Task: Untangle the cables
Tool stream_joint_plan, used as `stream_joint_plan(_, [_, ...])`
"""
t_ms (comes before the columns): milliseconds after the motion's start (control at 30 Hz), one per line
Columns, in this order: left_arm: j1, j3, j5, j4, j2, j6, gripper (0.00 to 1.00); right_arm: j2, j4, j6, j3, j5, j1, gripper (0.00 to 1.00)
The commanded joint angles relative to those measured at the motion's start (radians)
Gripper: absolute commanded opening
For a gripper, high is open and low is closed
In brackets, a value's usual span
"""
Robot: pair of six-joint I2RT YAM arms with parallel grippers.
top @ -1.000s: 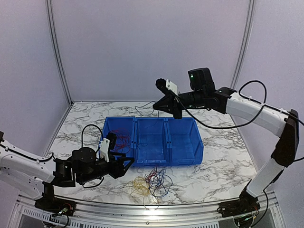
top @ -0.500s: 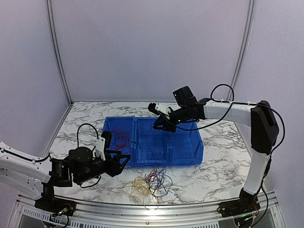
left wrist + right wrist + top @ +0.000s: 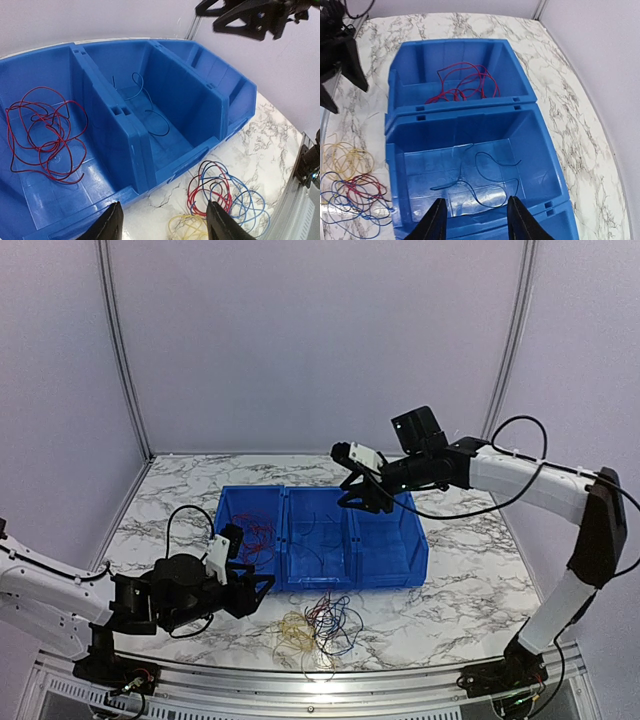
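Right gripper (image 3: pixel 476 202) gapes empty over the dark cable (image 3: pixel 462 181) in the bin (image 3: pixel 465 114); left gripper (image 3: pixel 164 207) likewise open.

Low left claw (image 3: pixel 165 222), jaws spread, high right claw (image 3: pixel 475 222), jaws parted

Two arms (image 3: pixel 45 588), three blue bins (image 3: pixel 385 575), one red bundle (image 3: pixel 45 132), one dark cable (image 3: pixel 475 185), one tangle (image 3: pixel 320 622).

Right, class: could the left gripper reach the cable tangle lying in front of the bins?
Probably yes: the left gripper hovers open just beside the cable tangle, with nothing visible between them.
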Motion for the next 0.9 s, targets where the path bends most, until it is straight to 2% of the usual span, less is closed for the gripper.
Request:
stream_joint_plan(0, [-0.003, 0.048, 0.06, -0.041, 0.063, 0.059, 0.59, -0.12, -0.068, -0.114, -0.094, -0.038, 0.063, 0.41])
stream_joint_plan(133, [-0.008, 0.08, 0.264, -0.04, 0.149, 0.087, 0.59, -0.218, -0.085, -0.237, -0.261, 0.025, 0.21, 0.4])
stream_joint_plan(267, [-0.027, 0.117, 0.345, -0.03, 0.261, 0.086, 0.61, -0.231, -0.056, -0.255, -0.373, 0.108, 0.308, 0.44])
stream_joint_plan(400, [-0.047, 0.176, 0.334, -0.016, 0.361, 0.088, 0.61, -0.185, 0.006, -0.243, -0.43, 0.158, 0.344, 0.45])
stream_joint_plan(533, [-0.051, 0.202, 0.317, 0.008, 0.407, 0.083, 0.6, -0.138, 0.039, -0.214, -0.43, 0.14, 0.351, 0.46])
stream_joint_plan(867, [-0.054, 0.171, 0.294, 0.055, 0.364, 0.13, 0.49, -0.111, 0.056, -0.176, -0.432, 0.085, 0.351, 0.46])
